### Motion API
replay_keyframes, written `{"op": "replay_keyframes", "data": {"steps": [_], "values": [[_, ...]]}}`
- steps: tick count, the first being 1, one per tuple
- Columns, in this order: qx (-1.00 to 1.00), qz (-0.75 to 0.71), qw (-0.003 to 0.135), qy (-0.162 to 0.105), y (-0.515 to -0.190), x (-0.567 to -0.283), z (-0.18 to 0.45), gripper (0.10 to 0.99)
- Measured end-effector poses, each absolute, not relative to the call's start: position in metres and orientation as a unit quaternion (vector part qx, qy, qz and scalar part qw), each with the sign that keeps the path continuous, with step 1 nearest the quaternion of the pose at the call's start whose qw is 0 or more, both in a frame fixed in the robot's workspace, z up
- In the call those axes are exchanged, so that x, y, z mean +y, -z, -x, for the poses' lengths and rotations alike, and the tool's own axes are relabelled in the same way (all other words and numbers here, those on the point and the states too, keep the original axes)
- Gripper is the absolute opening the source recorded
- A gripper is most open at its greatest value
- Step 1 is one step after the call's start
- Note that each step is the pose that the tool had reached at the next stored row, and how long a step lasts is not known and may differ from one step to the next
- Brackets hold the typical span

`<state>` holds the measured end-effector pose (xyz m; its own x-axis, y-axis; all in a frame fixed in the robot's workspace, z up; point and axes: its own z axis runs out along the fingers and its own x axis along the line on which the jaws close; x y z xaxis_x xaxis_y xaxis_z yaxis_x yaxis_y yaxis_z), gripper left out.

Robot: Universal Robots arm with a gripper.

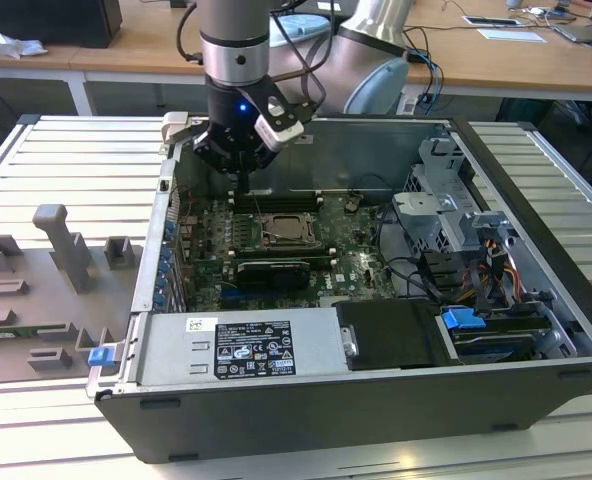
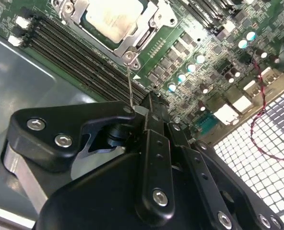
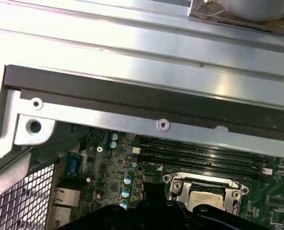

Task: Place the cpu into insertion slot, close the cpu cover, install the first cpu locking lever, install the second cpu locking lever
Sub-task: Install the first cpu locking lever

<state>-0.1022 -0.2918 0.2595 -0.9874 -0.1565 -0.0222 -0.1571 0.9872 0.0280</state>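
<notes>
The chip (image 2: 114,18) already sits in its socket (image 1: 285,232) on the green board, and the thin metal frame (image 2: 147,26) lies flat around it. The chip is small, light and stiff, and it breaks easily, so it is best held by its edges. The frame is thin and springy.

A thin wire lever (image 2: 129,84) stands up from a corner of the frame. It is stiff but could bend, so it is best held near its free end.

In the second wrist view, the gripper (image 2: 132,112) has its jaws together, and the wire runs right up to their tips. I cannot tell if they pinch it.

The exterior view shows the whole open computer case (image 1: 536,370) on the tabletop, with the gripper (image 1: 244,180) just behind the socket. The first wrist view shows the case's back wall (image 3: 132,108).
</notes>
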Motion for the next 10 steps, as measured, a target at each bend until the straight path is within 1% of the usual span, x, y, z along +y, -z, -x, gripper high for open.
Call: {"op": "replay_keyframes", "data": {"steps": [10], "values": [[0.997, 0.072, 0.010, -0.015, -0.258, -0.291, 0.072, 0.106]]}}
